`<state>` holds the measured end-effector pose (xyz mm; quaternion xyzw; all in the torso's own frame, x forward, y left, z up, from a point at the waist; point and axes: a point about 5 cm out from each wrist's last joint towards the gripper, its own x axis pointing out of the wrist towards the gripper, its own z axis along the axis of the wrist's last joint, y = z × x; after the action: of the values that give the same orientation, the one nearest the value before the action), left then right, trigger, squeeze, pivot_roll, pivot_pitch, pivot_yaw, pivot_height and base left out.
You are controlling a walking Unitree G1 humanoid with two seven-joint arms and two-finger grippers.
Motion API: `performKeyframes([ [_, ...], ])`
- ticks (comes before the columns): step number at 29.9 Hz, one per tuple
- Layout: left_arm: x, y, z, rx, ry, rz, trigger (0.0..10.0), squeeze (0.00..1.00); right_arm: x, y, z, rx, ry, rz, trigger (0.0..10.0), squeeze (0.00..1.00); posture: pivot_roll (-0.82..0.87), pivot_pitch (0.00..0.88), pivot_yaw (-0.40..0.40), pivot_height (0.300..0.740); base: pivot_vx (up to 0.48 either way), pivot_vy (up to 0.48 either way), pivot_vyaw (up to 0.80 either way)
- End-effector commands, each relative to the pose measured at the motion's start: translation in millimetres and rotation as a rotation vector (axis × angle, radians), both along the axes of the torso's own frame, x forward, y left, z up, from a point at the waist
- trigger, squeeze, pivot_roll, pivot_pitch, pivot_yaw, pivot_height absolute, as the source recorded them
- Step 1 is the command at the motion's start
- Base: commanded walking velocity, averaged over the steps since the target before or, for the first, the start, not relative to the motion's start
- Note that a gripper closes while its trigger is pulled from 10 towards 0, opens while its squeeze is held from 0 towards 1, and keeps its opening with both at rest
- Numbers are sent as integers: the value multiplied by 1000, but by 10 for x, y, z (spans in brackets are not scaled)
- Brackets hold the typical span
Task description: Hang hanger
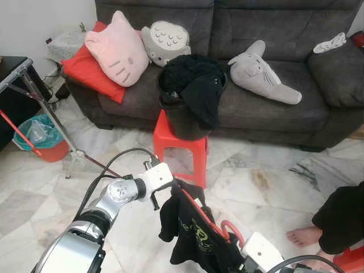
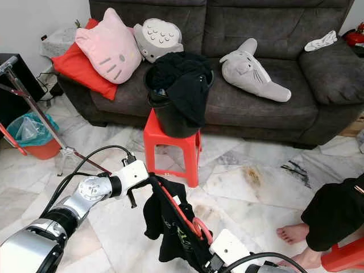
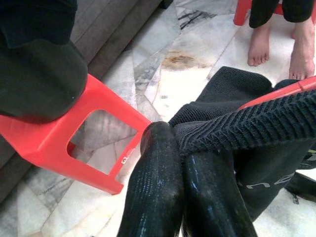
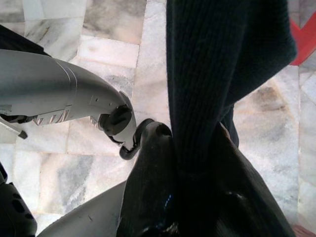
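Both pincers clamped on the limp black shirt w/ red plastic hanger, near the red plastic stool: left pincer at one end, right pincer pinching cloth. Light, floppy; grip the stiff bar.

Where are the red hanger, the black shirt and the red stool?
hanger (image 2: 177, 211): right eye view, on its red bar.
shirt (image 1: 190, 236): left eye view, on the hanging cloth.
stool (image 1: 196, 145): left eye view, on the seat's front edge.

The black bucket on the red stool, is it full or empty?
Full. The black bucket is heaped with black clothes that spill over its rim.
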<state>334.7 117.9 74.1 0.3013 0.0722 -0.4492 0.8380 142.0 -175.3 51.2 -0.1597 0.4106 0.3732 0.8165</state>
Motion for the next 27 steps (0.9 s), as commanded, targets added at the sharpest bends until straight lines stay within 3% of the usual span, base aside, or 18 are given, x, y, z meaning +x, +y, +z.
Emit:
performKeyframes([
  [1,177,374,254,-15,-86,157,10000,0,-334,-202,-264,-113,235,-16,10000,0,-57,74,55,740,0,0,0],
  [27,177,374,254,-15,-86,157,10000,0,-334,-202,-264,-113,235,-16,10000,0,-57,74,55,740,0,0,0],
])
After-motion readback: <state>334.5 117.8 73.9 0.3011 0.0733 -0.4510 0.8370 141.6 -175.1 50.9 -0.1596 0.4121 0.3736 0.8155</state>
